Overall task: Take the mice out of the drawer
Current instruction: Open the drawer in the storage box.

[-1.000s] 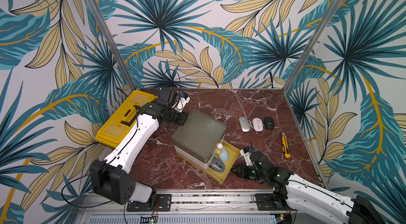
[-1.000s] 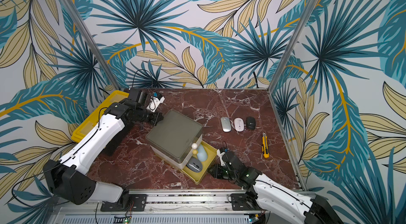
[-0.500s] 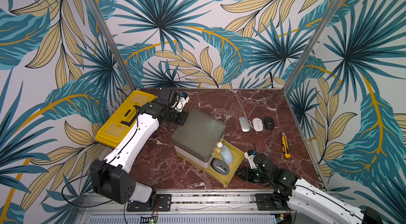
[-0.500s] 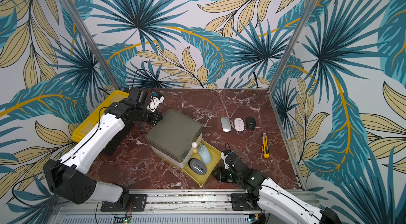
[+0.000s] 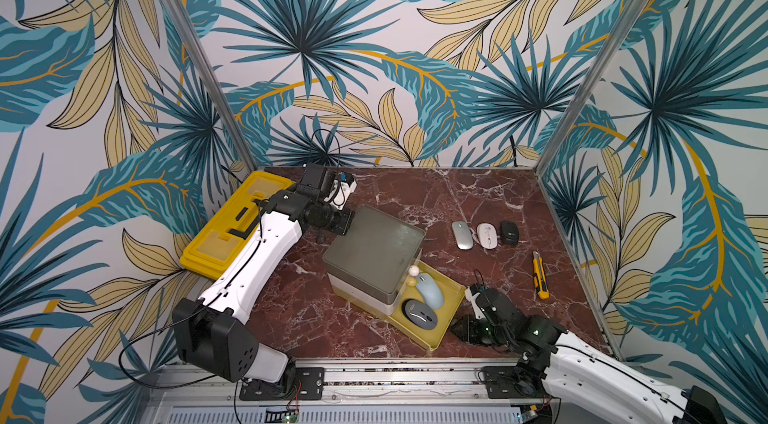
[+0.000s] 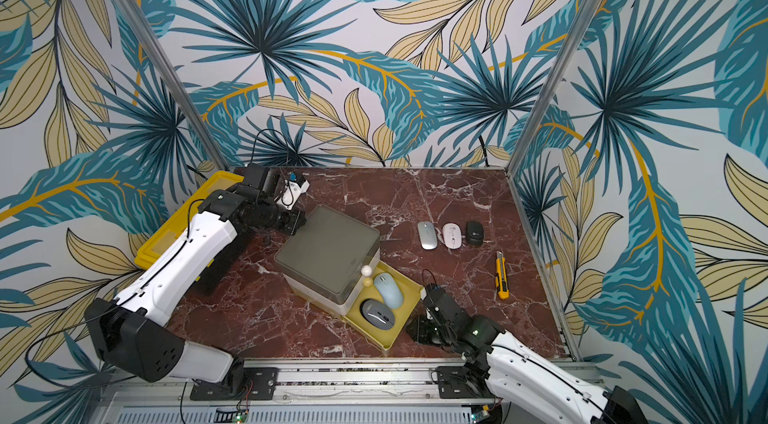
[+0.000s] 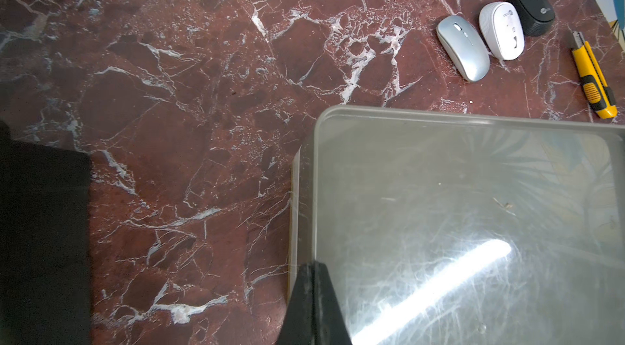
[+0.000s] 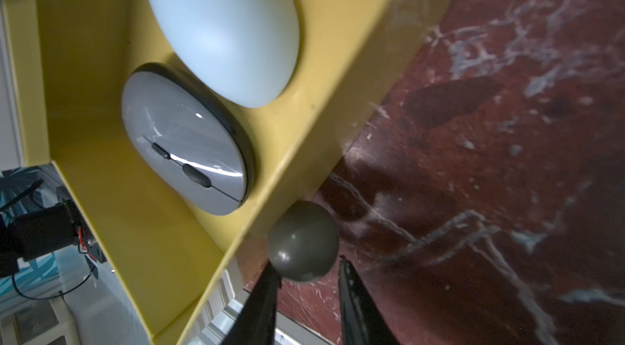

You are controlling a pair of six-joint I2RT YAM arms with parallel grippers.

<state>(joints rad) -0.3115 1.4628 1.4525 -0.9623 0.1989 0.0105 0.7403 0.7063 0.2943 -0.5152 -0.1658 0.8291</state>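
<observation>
Drawer out, two mice left to lift, and the right gripper is loosening off the knob.

At the grey-topped cabinet's far left corner, the left gripper presses down on the lid with its jaws closed on nothing. From the cabinet's front, the yellow drawer stands further out than a second ago, so both mice inside now lie fully exposed and ready for picking. The dark grey mouse lies lengthwise along the pull, wheel end toward the drawer's front wall. The pale blue mouse sits just beside it at a slant, and I can't tell which end is its nose. The right gripper's jaws, wider than before, stand narrowly apart at the knob. Well right of the cabinet, the silver mouse, white mouse and black mouse already rest on the table.
</observation>
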